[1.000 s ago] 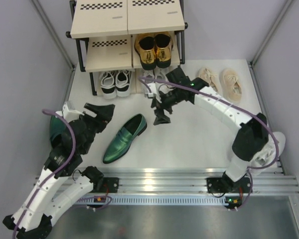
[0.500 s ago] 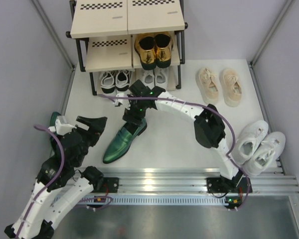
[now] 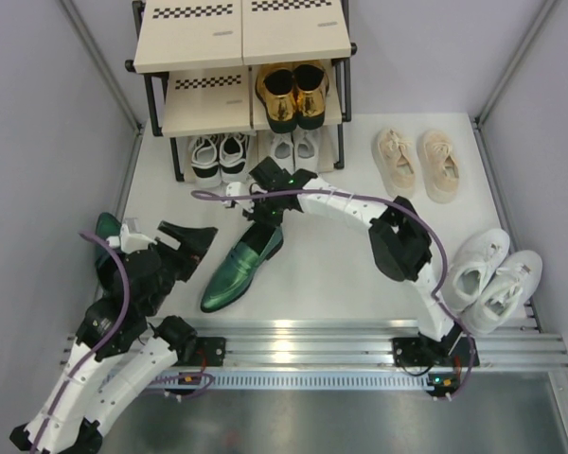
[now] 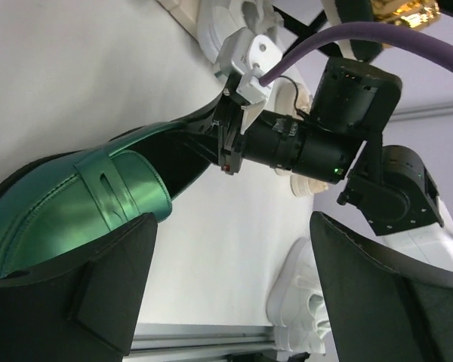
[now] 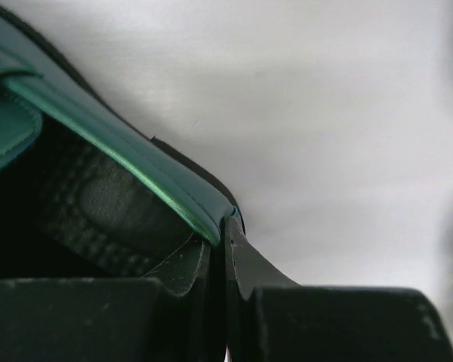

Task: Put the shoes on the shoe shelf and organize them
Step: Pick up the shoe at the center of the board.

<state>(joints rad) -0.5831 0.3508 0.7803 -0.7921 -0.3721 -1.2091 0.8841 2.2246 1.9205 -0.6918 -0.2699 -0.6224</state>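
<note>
A glossy dark green loafer (image 3: 235, 271) lies on the white floor, toe toward the near left. My right gripper (image 3: 263, 225) is shut on its heel rim; in the right wrist view the jaws (image 5: 225, 226) pinch the green edge of the loafer (image 5: 98, 143). The left gripper (image 3: 191, 248) stands open just left of the shoe, its fingers wide apart (image 4: 234, 294) with only floor between them, the loafer (image 4: 83, 204) beside one finger. The other green loafer (image 3: 105, 233) sits at the far left, partly behind my left arm. The shoe shelf (image 3: 194, 38) stands at the back.
Gold loafers (image 3: 295, 93) sit on the middle tier, right. Black-and-white sneakers (image 3: 218, 156) and white lace-ups (image 3: 293, 147) are on the bottom tier. Beige sneakers (image 3: 418, 163) and chunky white sneakers (image 3: 492, 277) lie on the floor at the right.
My right arm swung left from mid-floor to the green loafer's heel and shut on it; the shoe shifted slightly. The left gripper drew back a little, still open.
</note>
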